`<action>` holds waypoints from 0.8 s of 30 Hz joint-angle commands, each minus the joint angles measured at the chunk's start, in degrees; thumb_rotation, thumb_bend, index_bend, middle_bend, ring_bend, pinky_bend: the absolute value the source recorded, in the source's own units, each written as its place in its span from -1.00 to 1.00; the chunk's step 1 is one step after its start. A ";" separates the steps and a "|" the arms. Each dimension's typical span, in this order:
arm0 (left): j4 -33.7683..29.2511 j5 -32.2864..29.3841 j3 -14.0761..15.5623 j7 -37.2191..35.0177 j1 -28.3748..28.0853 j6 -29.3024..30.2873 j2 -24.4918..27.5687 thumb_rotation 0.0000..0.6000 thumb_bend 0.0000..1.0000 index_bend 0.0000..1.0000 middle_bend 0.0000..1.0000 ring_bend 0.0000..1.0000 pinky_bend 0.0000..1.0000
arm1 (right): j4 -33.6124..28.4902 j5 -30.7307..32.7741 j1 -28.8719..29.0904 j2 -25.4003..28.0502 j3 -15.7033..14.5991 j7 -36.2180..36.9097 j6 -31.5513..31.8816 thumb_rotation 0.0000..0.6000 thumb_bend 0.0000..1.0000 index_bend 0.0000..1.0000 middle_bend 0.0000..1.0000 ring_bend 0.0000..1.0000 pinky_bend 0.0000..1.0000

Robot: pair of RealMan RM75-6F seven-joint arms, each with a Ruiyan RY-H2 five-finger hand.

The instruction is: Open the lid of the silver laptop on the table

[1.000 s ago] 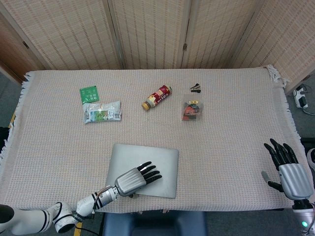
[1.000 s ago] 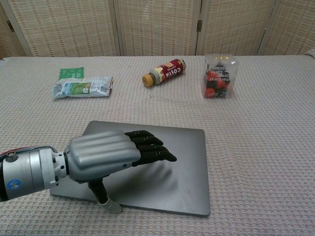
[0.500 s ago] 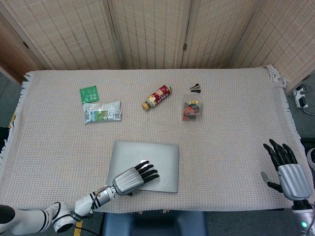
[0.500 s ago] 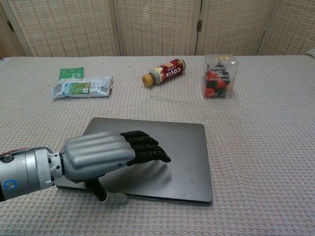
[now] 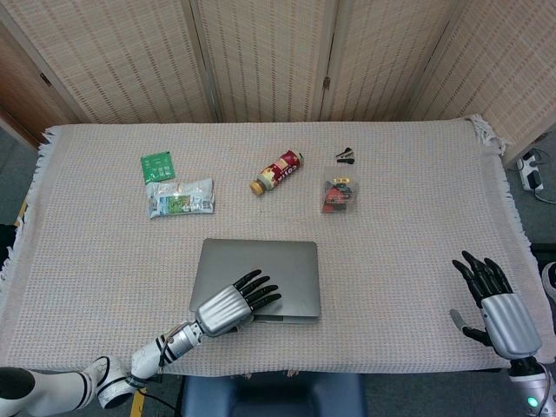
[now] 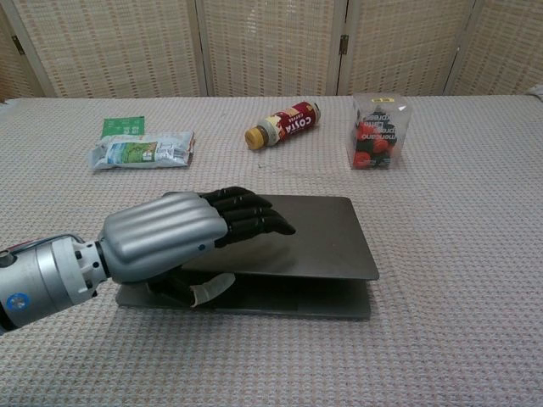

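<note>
Gripping the front-left edge of the silver laptop [image 6: 280,242], the left hand [image 6: 182,237] has its fingers [image 6: 246,212] laid flat over the lid while the thumb [image 6: 204,290] tucks underneath — so the lid is pinched between them and sits raised a bit, with a gap showing over the base in the chest view. From the head camera the laptop [image 5: 265,274] sits near the front edge of the table [image 5: 417,208], roughly center and slightly to the left, on the woven beige cloth.

The right hand [image 5: 495,304] is way off at the front-right corner of the table, well apart from the laptop — fingers spread and pointing up, holding nothing.

Further back on the cloth: a green packet [image 5: 157,164] with a white-and-green snack bag [image 5: 180,197] just in front of it on the left, a red bottle [image 5: 278,172] lying on its side near the middle, and a clear box [image 6: 377,131] of dark and red stuff to the right. Behind that box is a small black clip [image 5: 345,155].
</note>
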 commanded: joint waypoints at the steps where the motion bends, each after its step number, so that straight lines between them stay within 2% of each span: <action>1: 3.43 0.83 -1.99 -0.19 1.05 4.59 -2.25 1.00 0.28 -0.81 -0.71 -0.93 -1.00 | 0.11 -2.15 0.61 0.29 -1.71 0.69 -1.11 1.00 -0.24 -1.00 -1.00 -0.84 -1.00; 8: 4.16 -0.55 -5.45 2.28 0.64 6.90 -3.78 1.00 0.28 -0.93 -0.76 -1.00 -1.00 | -0.65 -6.38 3.06 0.80 -4.89 3.52 -5.09 1.00 -0.23 -1.00 -1.00 -0.81 -1.00; 17: 1.75 -3.61 -8.64 5.62 -1.12 4.54 -3.73 1.00 0.28 -1.00 -0.81 -1.00 -1.00 | -1.31 -13.25 10.04 -0.44 -8.95 7.53 -14.16 1.00 0.32 -1.00 -0.94 -0.70 -0.98; 24: 0.83 -4.60 -8.96 7.01 -1.44 3.93 -3.52 1.00 0.28 -1.00 -0.82 -1.00 -1.00 | -3.08 -13.27 17.38 -3.55 -8.27 7.10 -24.49 1.00 0.45 -1.00 -0.97 -0.80 -0.99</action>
